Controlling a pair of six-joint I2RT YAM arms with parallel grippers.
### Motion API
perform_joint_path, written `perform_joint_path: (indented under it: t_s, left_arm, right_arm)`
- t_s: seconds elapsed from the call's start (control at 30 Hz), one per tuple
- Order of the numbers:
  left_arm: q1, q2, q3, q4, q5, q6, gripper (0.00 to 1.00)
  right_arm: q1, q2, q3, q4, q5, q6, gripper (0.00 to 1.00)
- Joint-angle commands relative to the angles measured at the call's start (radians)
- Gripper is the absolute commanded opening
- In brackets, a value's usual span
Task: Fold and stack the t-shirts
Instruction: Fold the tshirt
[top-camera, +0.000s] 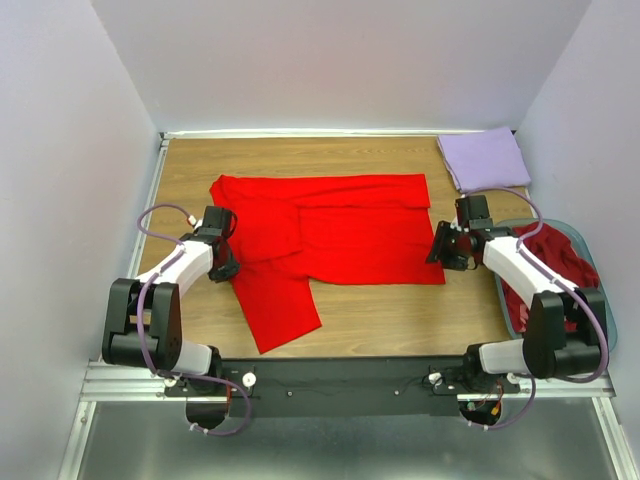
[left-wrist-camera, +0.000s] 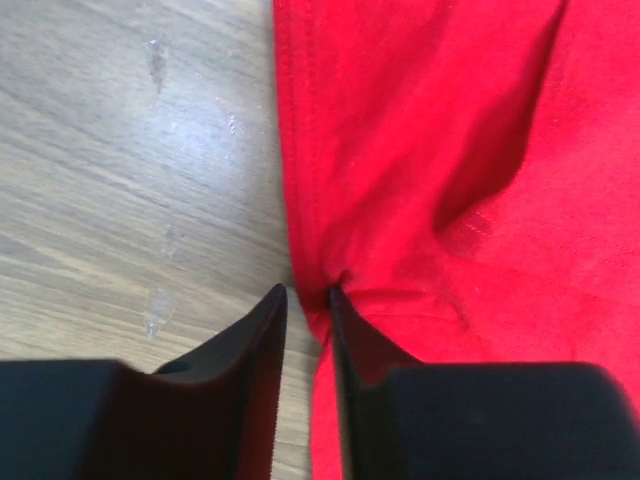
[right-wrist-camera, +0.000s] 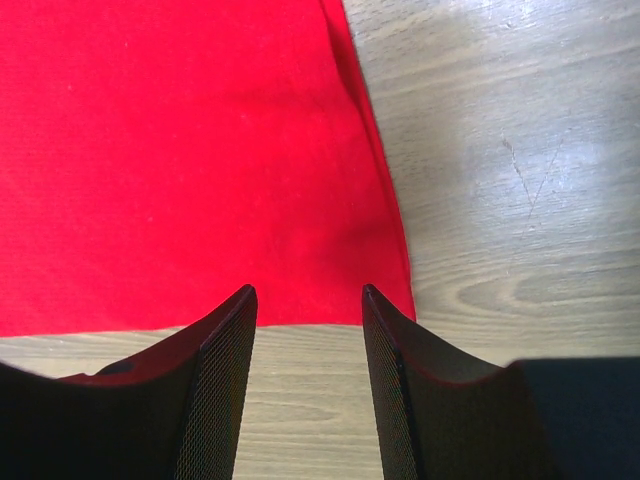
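On worktop (top-camera: 380, 320): bright red t-shirt (top-camera: 330, 235) spread flat, partly folded. Left hand (left-wrist-camera: 307, 300) pinching its edge; right hand (right-wrist-camera: 308, 300) spread over corner. Risk: thin pinch slipping, undoing fold.

The red shirt (top-camera: 340, 235) is soft matt cloth with stitched hems, the desk (top-camera: 400, 320) smooth wood-grain with a slight sheen, and the fingers (right-wrist-camera: 225, 390) matt black with mesh-textured inner pads.
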Motion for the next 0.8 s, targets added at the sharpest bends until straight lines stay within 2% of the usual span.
perform_joint_path:
  t_s: [0.0,0.07,0.2,0.43,0.77]
  left_arm:
    - [-0.006,0.007,-0.021,0.005,-0.008,0.003,0.19]
    - [-0.006,0.006,-0.024,0.007,-0.007,0.003,0.1]
    - [-0.006,0.003,-0.032,0.02,0.005,0.011,0.0]
    - [-0.006,-0.003,-0.034,0.04,0.027,0.026,0.0]
    - [-0.005,-0.036,-0.041,0.06,0.058,0.043,0.0]
  right_arm:
    - [0.003,-0.029,-0.019,-0.027,0.017,0.014,0.54]
    - [0.003,-0.025,-0.026,-0.036,0.01,0.027,0.54]
    - [0.003,-0.022,-0.025,-0.071,0.066,0.034,0.54]
    - [0.002,-0.019,-0.029,-0.091,0.091,0.048,0.51]
    - [0.003,0.079,-0.052,-0.082,0.148,0.077,0.49]
